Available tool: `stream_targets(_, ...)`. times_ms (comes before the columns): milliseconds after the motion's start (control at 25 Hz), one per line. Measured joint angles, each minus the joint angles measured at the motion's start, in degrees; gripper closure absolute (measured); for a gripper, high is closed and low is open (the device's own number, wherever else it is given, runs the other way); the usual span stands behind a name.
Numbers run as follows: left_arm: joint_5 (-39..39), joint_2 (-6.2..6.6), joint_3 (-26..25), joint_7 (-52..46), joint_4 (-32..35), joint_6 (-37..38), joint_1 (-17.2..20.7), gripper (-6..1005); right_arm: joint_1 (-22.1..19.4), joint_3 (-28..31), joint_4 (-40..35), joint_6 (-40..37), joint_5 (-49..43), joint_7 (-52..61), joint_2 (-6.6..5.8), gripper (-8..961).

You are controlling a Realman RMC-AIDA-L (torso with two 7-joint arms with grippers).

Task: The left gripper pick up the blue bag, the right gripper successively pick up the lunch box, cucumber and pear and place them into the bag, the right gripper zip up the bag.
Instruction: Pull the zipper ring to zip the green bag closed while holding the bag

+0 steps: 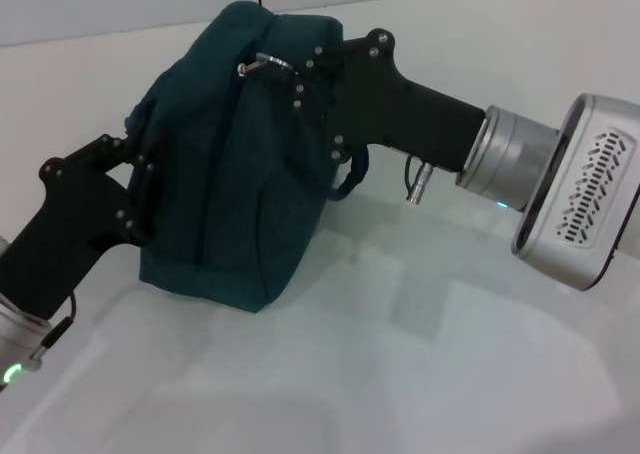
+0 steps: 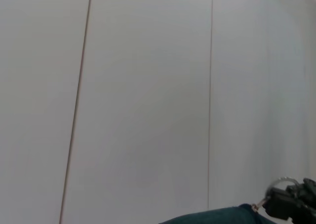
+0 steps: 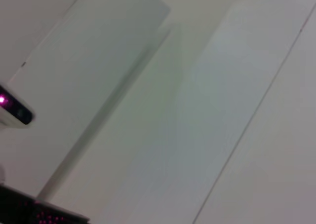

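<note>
The blue bag (image 1: 230,194) stands upright on the white table, bulging, with its zip line running down the front. My left gripper (image 1: 140,179) is at the bag's left side, its fingers closing on the fabric there. My right gripper (image 1: 290,74) is at the bag's top edge, shut on the metal zipper pull (image 1: 258,65), whose ring sticks out past the fingertips. The left wrist view shows a sliver of the bag (image 2: 217,217) and the right gripper (image 2: 291,204) with the ring. Lunch box, cucumber and pear are hidden.
The white table (image 1: 400,354) spreads in front and to the right of the bag. A dark strap loop (image 1: 350,184) hangs under my right gripper. A small device with a pink light (image 3: 12,108) shows in the right wrist view against pale panels.
</note>
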Motion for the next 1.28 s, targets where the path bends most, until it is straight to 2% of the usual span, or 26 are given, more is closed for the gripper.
stream_targets(560,3.0,-0.08,-0.2,0.9,-0.4,-2.5,-2.7,932,-0.2,0.3,1.4,0.1,3.2,-0.1,0.0,914)
stream_targets(1280,3.1,0.47,0.0,3.3,-0.7,-0.1,-1.6,938,0.0,0.2,1.7,0.3,3.3,0.1,0.0,908)
